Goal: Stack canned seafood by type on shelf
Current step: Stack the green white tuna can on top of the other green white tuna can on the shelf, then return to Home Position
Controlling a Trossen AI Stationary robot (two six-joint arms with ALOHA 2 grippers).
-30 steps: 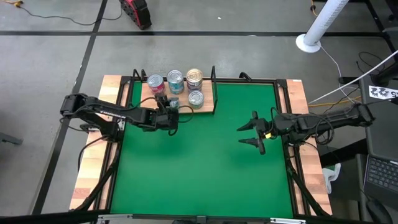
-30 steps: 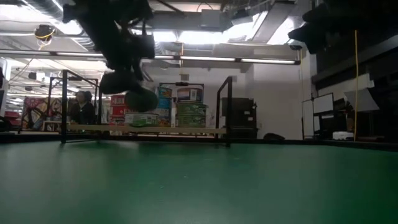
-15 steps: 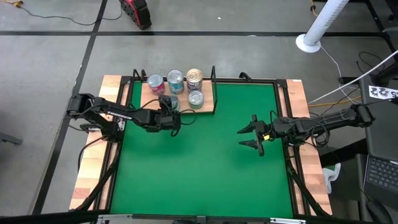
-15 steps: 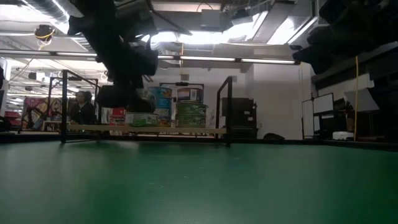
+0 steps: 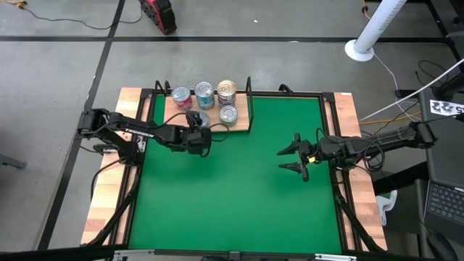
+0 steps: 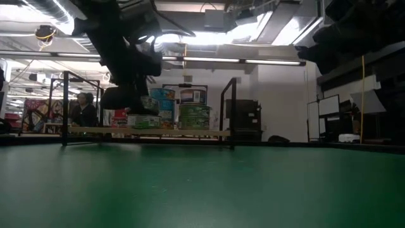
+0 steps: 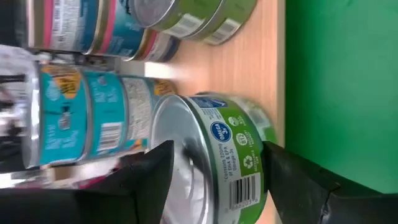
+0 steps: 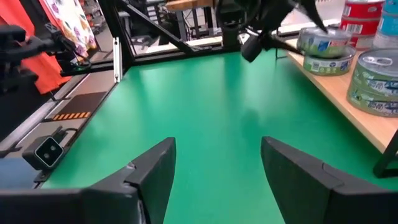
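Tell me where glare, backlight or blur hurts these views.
Low view: ceiling lights backlight the left arm into a silhouette. Left wrist view: the green tin's lid glares, and the near pincer fingers are blurred. High view: evenly lit.

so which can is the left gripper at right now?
The green-label tin at the shelf's front edge, sitting between the open fingers of the left gripper. The teal, pink and gold stacks stand behind it, untouched.
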